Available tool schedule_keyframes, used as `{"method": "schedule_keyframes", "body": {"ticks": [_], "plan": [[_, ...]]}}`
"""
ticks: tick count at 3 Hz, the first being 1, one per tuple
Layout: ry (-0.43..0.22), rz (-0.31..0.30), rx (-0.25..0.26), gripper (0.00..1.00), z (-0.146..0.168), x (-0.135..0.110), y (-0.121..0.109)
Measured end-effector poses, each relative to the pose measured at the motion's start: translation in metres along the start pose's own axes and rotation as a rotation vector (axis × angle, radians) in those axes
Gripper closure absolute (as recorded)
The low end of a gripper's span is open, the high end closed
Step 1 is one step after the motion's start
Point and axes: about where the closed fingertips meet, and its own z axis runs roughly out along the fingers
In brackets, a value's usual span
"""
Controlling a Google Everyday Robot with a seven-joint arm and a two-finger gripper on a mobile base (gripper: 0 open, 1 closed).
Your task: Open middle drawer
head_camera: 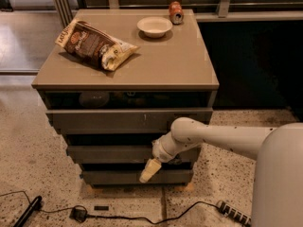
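**Gripper low before the cabinet's drawer fronts**

The middle drawer (pixel 109 153) is the second of three fronts in the cabinet (pixel 189 65). Its flat front faces the camera and its long axis runs left to right, level with the floor. The arm (pixel 218 137) reaches in from the right. The gripper (pixel 147 170) points down and to the left, just below the middle drawer's lower edge and over the lowest front (pixel 109 177); whether it is spread or closed cannot be told. A snack bag (pixel 97 44), bowl (pixel 154 26) and can (pixel 175 12) sit on top.
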Motion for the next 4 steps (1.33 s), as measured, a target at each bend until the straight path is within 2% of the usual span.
{"method": "schedule_keyframes", "body": {"ticks": [1, 2, 3, 4], "plan": [[-0.023, -0.021, 0.068, 0.0, 0.004, -0.012, -0.016], [-0.014, -0.016, 0.052, 0.0, 0.025, -0.008, -0.013], [-0.008, -0.039, 0.05, 0.0, 0.026, 0.012, 0.01], [-0.007, -0.043, 0.048, 0.0, 0.027, 0.014, 0.012]]}}
